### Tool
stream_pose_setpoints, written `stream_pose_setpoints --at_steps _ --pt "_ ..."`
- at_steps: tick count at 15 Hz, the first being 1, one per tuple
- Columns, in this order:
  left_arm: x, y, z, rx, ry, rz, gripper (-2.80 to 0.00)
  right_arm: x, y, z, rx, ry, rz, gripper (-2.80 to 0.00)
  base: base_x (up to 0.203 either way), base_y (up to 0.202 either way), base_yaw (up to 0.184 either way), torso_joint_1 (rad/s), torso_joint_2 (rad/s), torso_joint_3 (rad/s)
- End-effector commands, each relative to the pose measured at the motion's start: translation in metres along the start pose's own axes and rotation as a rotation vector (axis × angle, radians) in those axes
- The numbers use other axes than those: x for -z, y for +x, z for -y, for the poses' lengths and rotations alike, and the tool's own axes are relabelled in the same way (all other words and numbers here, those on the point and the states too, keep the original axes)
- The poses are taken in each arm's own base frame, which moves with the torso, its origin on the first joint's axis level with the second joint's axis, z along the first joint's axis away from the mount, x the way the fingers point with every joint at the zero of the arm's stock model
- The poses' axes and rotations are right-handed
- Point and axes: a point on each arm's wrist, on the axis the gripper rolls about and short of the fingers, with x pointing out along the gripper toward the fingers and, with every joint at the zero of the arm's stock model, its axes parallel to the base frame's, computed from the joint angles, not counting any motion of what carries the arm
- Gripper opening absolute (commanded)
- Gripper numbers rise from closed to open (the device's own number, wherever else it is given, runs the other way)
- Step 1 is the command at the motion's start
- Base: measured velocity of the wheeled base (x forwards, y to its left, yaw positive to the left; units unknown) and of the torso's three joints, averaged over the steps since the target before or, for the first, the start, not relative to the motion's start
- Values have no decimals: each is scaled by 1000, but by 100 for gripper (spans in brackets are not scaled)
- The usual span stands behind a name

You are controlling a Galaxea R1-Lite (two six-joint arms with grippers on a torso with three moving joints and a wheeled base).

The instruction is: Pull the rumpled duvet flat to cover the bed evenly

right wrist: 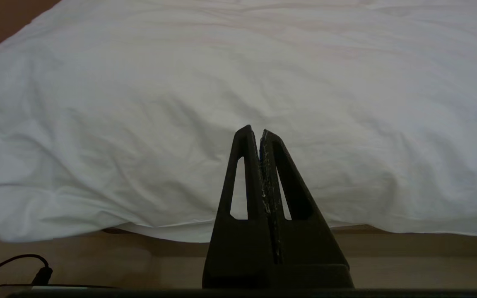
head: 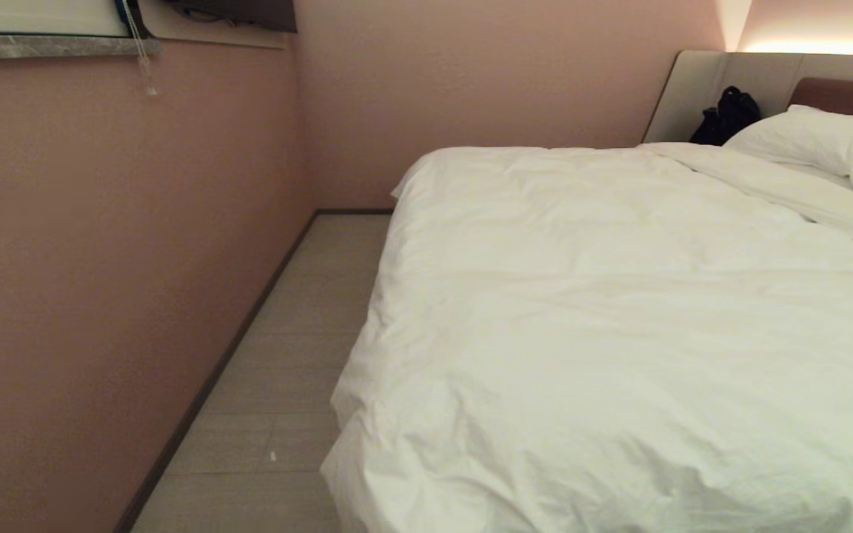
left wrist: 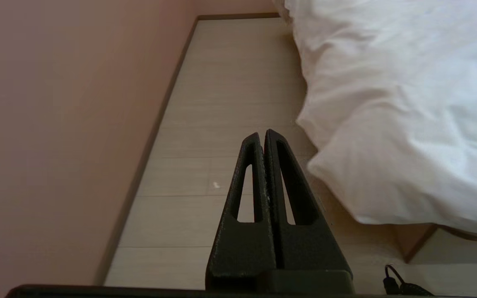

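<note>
The puffy white duvet point(head: 619, 311) lies spread over the bed, softly creased, and hangs over the near edge and the left side. The padded headboard point(head: 708, 81) stands at the far right. Neither arm shows in the head view. In the left wrist view my left gripper point(left wrist: 263, 133) is shut and empty over the floor, beside the duvet's overhanging corner point(left wrist: 387, 174). In the right wrist view my right gripper point(right wrist: 255, 131) is shut and empty, facing the duvet's hanging front edge point(right wrist: 139, 124), apart from it. The bed's beige base point(right wrist: 408, 244) shows under that edge.
A pink wall point(head: 101, 259) runs along the left, leaving a narrow strip of pale tiled floor point(head: 293, 355) beside the bed. A white pillow point(head: 826, 144) and a black bag point(head: 726, 115) lie at the headboard. A black cable point(right wrist: 10, 265) lies near the base.
</note>
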Motion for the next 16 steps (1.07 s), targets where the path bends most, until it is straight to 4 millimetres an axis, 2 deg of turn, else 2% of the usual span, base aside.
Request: stream_pose_setpoints --at_steps 1,11,16 --pt "0 0 0 0 0 0 -280 0 0 0 -1 -1 0 -280 0 203 -3 7 -2 3" --pt "0 0 0 0 -1 -2 -280 0 0 0 0 -2 0 -280 0 195 0 5 2 2" --pt "0 0 0 0 -1 1 -280 0 0 0 -1 -2 0 -280 0 39 1 2 2 1"
